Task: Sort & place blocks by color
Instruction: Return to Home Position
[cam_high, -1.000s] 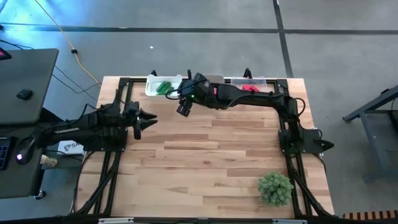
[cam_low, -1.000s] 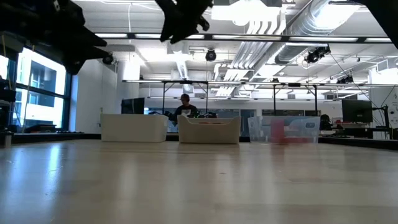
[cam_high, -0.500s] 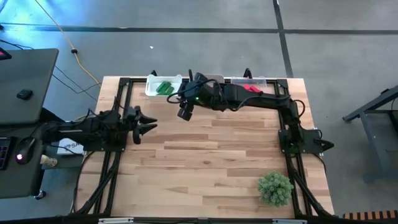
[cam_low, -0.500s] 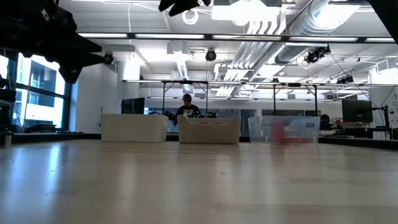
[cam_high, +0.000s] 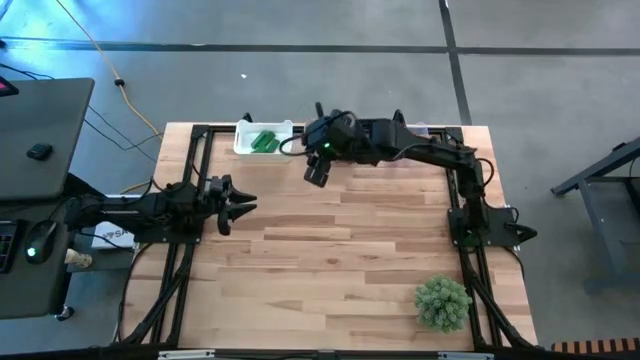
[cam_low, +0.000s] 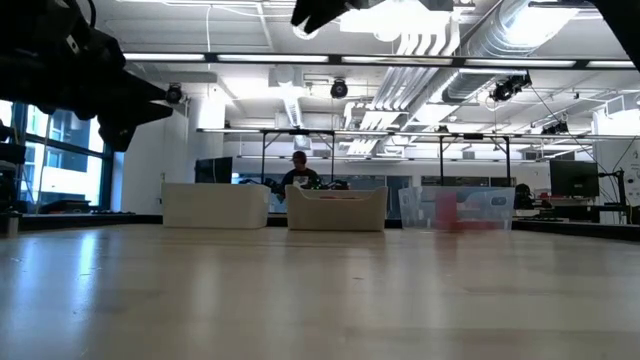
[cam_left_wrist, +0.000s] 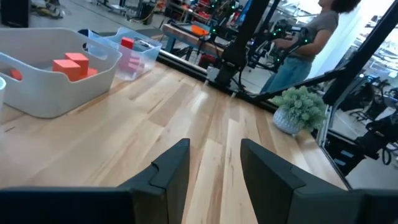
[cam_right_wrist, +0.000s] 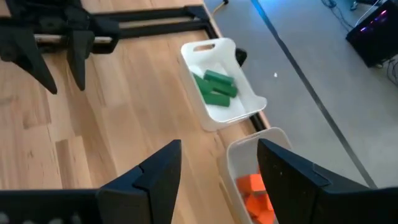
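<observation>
No block lies on the bare table. Three green blocks (cam_high: 264, 141) (cam_right_wrist: 214, 89) lie in the white tray (cam_high: 245, 138) at the far edge. Salmon blocks (cam_left_wrist: 71, 65) (cam_right_wrist: 254, 190) sit in the middle tray (cam_left_wrist: 43, 93), and red and pink ones (cam_left_wrist: 127, 46) in the clear tray (cam_left_wrist: 140, 59). My right gripper (cam_high: 317, 178) (cam_right_wrist: 217, 147) hangs open and empty above the table, just in front of the white and middle trays. My left gripper (cam_high: 245, 206) (cam_left_wrist: 214, 149) is open and empty over the table's left side, pointing right.
The three trays (cam_low: 215, 205) (cam_low: 337, 208) (cam_low: 455, 208) stand in a row along the far edge. A bushy green plant ball (cam_high: 442, 302) (cam_left_wrist: 303, 106) sits at the near right corner. A person stands beyond the table in the left wrist view. Bare wood fills the table's middle.
My right gripper has moved toward the table's right along the far trays and risen, leaving the top of the low view. My left gripper has shifted a little toward the near edge and right. No block has moved.
</observation>
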